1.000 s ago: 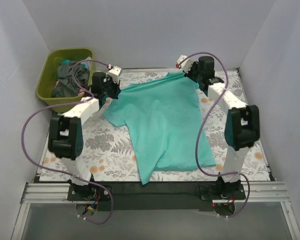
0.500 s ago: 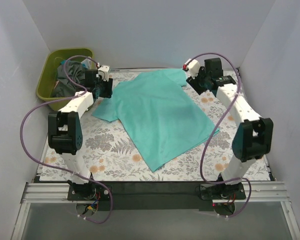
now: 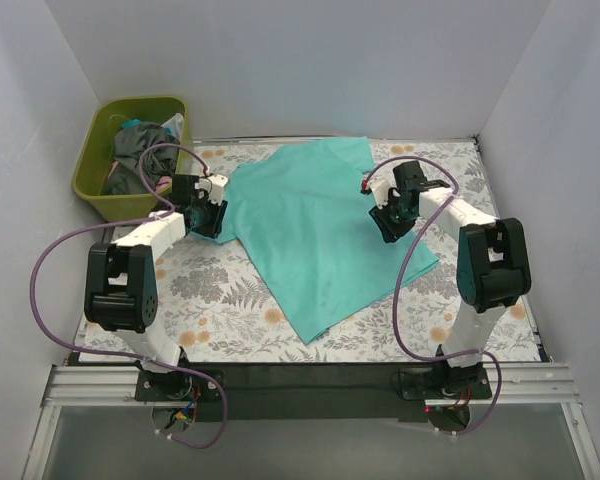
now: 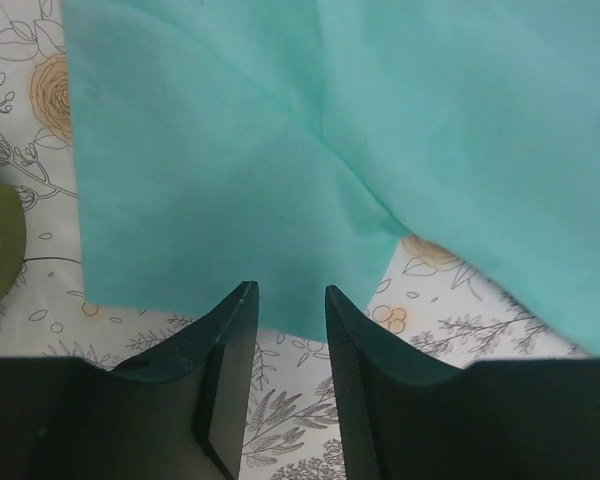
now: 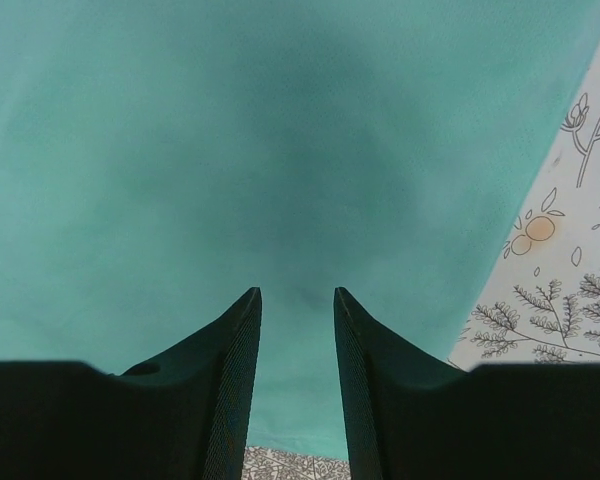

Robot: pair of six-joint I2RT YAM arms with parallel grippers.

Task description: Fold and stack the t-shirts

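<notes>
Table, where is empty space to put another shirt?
Bare flowery table shows near-left, between the teal shirt and left arm, and near-right past the shirt's corner. The middle is crowded; the green bin sits far left.

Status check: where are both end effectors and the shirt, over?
Left end effector open over the teal t-shirt, at its sleeve edge. Right end effector open over its body. Shirt spread, unfolded. Nothing in the way; more clothes in green bin.

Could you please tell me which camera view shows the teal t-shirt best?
Top external: almost the whole teal t-shirt shows there. Left wrist shows only a sleeve; right wrist only flat cloth and one edge.
</notes>
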